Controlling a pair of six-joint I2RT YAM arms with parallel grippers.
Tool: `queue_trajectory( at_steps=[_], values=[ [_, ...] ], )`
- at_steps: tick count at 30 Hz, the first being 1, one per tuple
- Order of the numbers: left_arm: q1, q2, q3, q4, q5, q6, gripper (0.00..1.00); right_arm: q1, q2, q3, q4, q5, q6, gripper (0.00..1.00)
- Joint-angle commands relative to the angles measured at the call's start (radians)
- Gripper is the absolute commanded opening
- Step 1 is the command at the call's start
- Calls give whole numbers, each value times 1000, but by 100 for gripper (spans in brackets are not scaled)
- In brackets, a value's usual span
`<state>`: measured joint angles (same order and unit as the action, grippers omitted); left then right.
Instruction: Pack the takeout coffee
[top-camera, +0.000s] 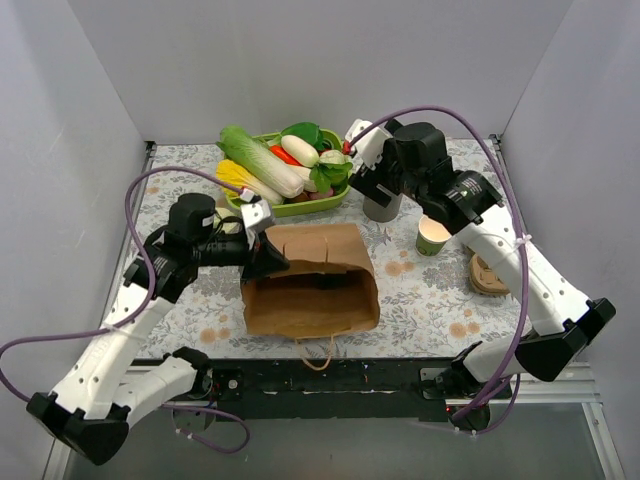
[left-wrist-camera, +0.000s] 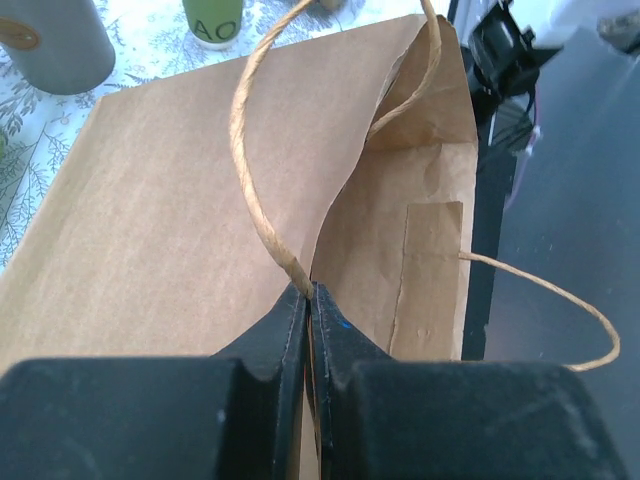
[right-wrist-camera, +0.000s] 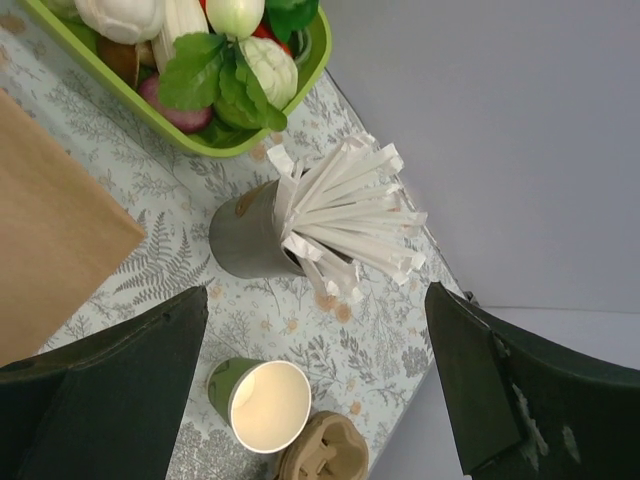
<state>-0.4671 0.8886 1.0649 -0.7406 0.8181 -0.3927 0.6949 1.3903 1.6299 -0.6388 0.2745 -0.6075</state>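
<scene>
Your left gripper (left-wrist-camera: 308, 293) is pinching the top edge of the paper bag (top-camera: 310, 320) tight, by its string handle (left-wrist-camera: 250, 150). Your right gripper (right-wrist-camera: 318, 300) is hanging wide apart over the grey straw holder (right-wrist-camera: 245, 240), past the bag's far right corner. Something dark is sitting inside the bag; you cannot tell if it is the takeout coffee.

Far side crowded, right of the bag open.
Tray (top-camera: 285, 210) blocks the far middle, straw holder (top-camera: 382, 208) and cup (top-camera: 433, 236) the far right; table (top-camera: 415, 297) bare beside bag (top-camera: 310, 290).
</scene>
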Motion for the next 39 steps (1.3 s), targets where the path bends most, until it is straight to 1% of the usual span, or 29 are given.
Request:
queue_trajectory(
  at_steps=[1, 5, 6, 7, 9, 10, 11, 12, 14, 15, 18, 19, 21, 24, 25, 27, 28, 29, 30, 31, 32, 33, 34, 36, 37, 39],
  values=[
    [1, 94, 125, 24, -48, -162, 0, -9, 3, 137, -48, -80, 41, 96],
    [16, 176, 210, -14, -47, -208, 0, -11, 22, 246, -156, -182, 63, 94],
    [19, 191, 225, -25, -39, -218, 0, -11, 23, 267, -194, -240, 63, 93],
    [27, 226, 260, -49, -27, -225, 0, -11, 23, 284, -214, -267, 61, 91],
    [59, 259, 280, -65, 19, -262, 0, -11, 13, 314, -243, -334, 52, 90],
    [77, 289, 302, -81, 44, -277, 0, -11, 13, 321, -254, -348, 48, 90],
    [123, 308, 306, -86, 80, -294, 0, -11, 15, 343, -265, -359, 34, 89],
    [146, 325, 311, -92, 143, -319, 0, -11, 18, 352, -275, -374, 28, 89],
    [200, 364, 314, -102, 202, -351, 0, -11, 26, 375, -303, -386, 20, 88],
    [212, 372, 317, -102, 257, -373, 0, -11, 29, 381, -311, -397, 20, 87],
    [226, 385, 308, -89, 254, -388, 0, -11, 32, 380, -315, -420, 32, 86],
    [238, 385, 300, -63, 260, -421, 0, -11, 32, 380, -317, -423, 37, 86],
    [280, 392, 305, -34, 274, -442, 0, -9, 38, 390, -315, -429, 43, 86],
    [306, 441, 348, 0, 204, -456, 0, -11, 47, 397, -306, -440, 48, 86],
    [311, 455, 354, 60, 88, -460, 0, -9, 49, 384, -297, -443, 49, 86],
    [312, 480, 371, 143, -64, -466, 0, -11, 55, 369, -274, -458, 54, 86],
    [312, 515, 377, 229, -121, -459, 0, -11, 56, 358, -266, -465, 57, 86],
    [312, 536, 382, 260, -214, -427, 5, -11, 62, 349, -262, -472, 55, 86],
    [312, 573, 392, 277, -246, -414, 17, -11, 65, 343, -268, -497, 48, 86],
    [312, 651, 461, 241, -269, -393, 21, -11, 70, 337, -278, -512, 19, 88],
    [314, 696, 499, 207, -263, -350, 24, -11, 78, 329, -294, -530, -6, 89],
    [314, 725, 544, 170, -243, -335, 29, -11, 81, 329, -317, -570, -32, 90],
    [315, 752, 588, 124, -212, -333, 42, -9, 82, 320, -334, -586, -53, 92],
    [317, 730, 578, 130, -153, -340, 49, -9, 69, 271, -320, -590, -87, 93],
    [317, 702, 558, 180, -140, -348, 54, -9, 62, 256, -288, -587, -90, 94],
    [317, 620, 494, 248, -120, -357, 62, -9, 52, 231, -265, -597, -101, 95]
  ],
)
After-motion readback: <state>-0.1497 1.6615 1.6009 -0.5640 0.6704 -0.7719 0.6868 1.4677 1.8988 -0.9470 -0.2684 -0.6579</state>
